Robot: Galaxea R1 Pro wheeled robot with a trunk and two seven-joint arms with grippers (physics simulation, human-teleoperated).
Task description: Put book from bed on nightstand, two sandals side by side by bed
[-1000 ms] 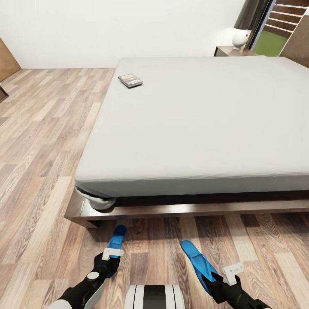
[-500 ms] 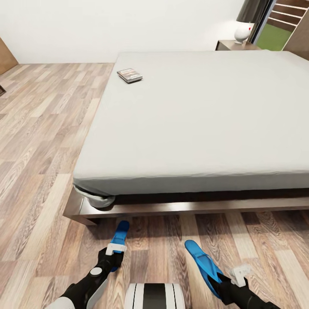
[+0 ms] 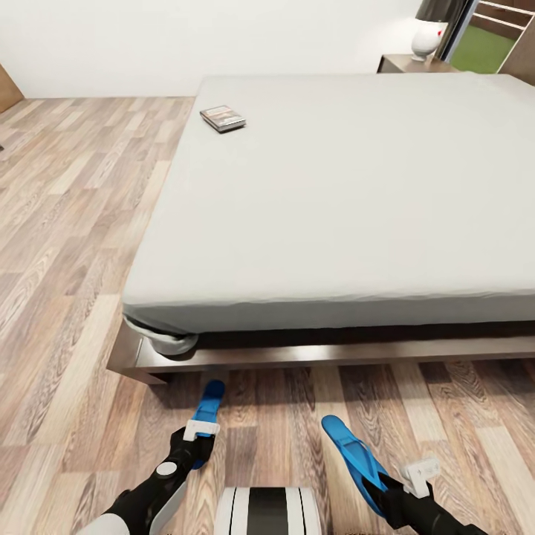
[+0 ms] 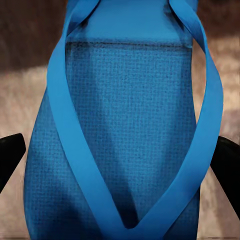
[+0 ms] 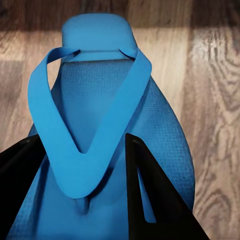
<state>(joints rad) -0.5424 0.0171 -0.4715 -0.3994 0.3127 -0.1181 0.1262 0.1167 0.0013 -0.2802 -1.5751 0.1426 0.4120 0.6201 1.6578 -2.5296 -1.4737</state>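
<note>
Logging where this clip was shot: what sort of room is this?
Most likely a bedroom: a large low bed with a pale bare mattress, a nightstand holding a white lamp in the far corner, and a wood-plank floor.

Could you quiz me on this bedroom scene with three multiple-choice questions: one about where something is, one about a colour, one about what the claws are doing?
1. Where does the small dark paperback book lie?
A. on the wood-plank floor
B. on the pale grey mattress of the bed, near its far left corner
C. on the dark brown nightstand

2. What colour are the two flat sandals?
A. red
B. bright blue
C. black

3. What is the right claw doing?
A. gripping a sandal's strap
B. hanging empty
C. holding the book

Answers:
1 B: the head view shows the book on the bed, away from the nightstand.
2 B: both the left sandal and the right sandal are blue.
3 A: in the right wrist view its dark fingers flank the strap; the left claw likewise straddles its sandal.
</note>
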